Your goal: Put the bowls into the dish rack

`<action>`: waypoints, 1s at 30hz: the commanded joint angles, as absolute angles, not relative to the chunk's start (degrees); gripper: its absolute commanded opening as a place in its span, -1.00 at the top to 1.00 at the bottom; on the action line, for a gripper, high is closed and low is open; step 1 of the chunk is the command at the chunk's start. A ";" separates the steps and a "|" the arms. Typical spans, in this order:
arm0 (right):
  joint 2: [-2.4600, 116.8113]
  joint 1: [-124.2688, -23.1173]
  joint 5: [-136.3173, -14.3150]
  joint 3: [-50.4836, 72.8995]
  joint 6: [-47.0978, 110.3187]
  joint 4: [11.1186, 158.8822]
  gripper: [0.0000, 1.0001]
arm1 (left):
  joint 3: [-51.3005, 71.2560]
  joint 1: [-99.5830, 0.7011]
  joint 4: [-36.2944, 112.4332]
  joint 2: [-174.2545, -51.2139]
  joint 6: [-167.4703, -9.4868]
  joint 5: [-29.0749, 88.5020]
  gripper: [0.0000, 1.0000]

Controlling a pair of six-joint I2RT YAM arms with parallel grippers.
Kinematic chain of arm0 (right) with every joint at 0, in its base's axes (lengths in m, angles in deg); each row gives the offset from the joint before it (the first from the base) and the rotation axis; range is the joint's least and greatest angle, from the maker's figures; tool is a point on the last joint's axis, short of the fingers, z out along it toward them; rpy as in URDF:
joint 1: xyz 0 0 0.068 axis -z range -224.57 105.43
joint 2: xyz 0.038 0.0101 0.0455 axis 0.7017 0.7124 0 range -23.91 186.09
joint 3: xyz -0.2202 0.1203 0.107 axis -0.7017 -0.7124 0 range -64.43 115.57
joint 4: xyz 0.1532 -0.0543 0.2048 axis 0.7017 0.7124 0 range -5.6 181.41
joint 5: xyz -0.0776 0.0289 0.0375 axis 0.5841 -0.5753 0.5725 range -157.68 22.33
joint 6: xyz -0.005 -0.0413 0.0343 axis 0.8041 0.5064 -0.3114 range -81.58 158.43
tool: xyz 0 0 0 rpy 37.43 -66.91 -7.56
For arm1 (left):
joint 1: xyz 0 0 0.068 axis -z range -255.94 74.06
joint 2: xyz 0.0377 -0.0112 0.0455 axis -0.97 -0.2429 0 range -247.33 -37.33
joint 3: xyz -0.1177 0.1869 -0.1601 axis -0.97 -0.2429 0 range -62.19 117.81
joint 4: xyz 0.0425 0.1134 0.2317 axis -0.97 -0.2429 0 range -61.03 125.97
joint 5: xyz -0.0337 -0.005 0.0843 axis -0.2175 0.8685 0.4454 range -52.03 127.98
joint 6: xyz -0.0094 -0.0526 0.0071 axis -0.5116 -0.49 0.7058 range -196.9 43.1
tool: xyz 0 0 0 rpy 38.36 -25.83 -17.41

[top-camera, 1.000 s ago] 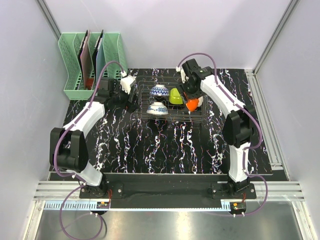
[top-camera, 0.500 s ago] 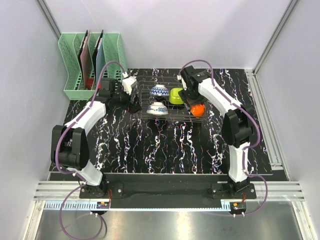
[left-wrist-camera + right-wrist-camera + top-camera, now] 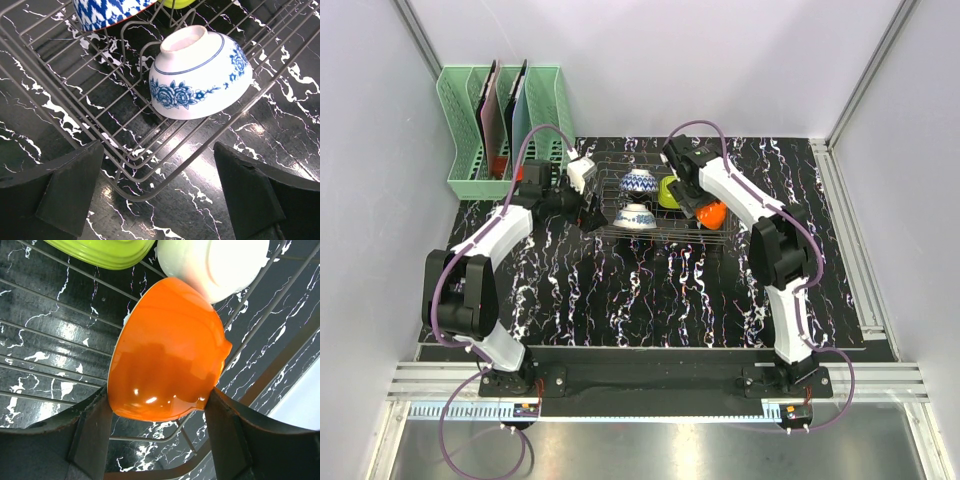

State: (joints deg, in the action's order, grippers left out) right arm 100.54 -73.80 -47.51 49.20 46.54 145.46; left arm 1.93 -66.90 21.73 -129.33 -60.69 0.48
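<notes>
The dish rack (image 3: pixel 665 231) stands at the back middle of the table. In it are two blue-patterned white bowls (image 3: pixel 638 181) (image 3: pixel 634 216) and a lime green bowl (image 3: pixel 671 193). My right gripper (image 3: pixel 705 208) is shut on the orange bowl (image 3: pixel 167 350), tipped on its side over the rack's wires (image 3: pixel 45 286), with both fingers touching its sides. A white bowl (image 3: pixel 215 262) leans against it. My left gripper (image 3: pixel 160 195) is open and straddles the rack's corner (image 3: pixel 150 192). The nearer patterned bowl (image 3: pixel 200 75) lies rim-down just beyond.
A mint-green slotted holder (image 3: pixel 500 130) with flat boards in it stands at the back left, behind the left arm. The black marbled table (image 3: pixel 650 300) extends in front of the rack. A grey wall (image 3: pixel 900 150) is close on the right.
The right wrist has turned a little over the rack, with the orange bowl still in its jaws. The left gripper has edged right, closer to the rack's corner.
</notes>
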 commanded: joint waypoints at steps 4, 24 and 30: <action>101.79 -75.68 -48.42 48.52 47.30 145.58 1.00 | 1.53 -66.80 24.19 -128.29 -60.81 -1.23 -0.98; 106.87 -83.32 -44.47 45.44 45.20 145.31 1.00 | 1.27 -66.80 24.19 -126.89 -60.55 -0.43 -0.98; 108.90 -84.03 -45.35 46.23 43.52 144.79 0.91 | 0.65 -66.80 24.19 -126.19 -59.85 0.09 -0.98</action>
